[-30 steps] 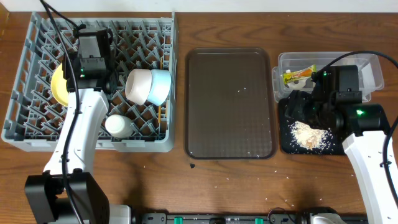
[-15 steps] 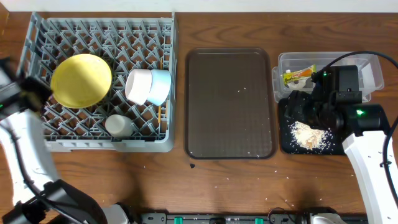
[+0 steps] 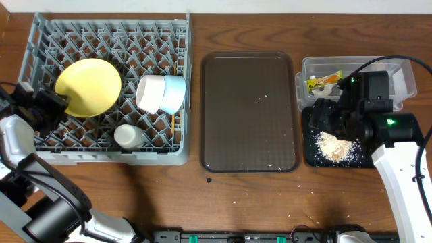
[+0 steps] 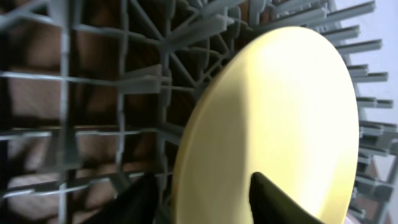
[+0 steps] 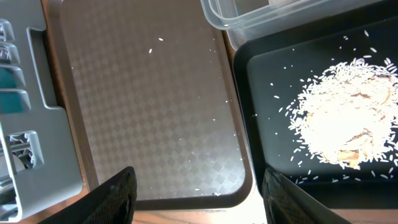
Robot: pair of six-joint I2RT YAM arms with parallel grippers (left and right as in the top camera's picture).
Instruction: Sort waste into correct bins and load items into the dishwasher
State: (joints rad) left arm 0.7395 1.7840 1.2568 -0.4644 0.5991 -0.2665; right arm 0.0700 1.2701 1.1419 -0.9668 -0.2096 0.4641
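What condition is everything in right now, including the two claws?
plate, leaning tilted in the dish rack.
white bowl, on its side in the rack.
light-blue bowl, on its side beside it.
wrapper, crumpled, in the clear tub.
rice, heaped in the black tray.
left gripper, open by the plate.
right gripper, open, empty.
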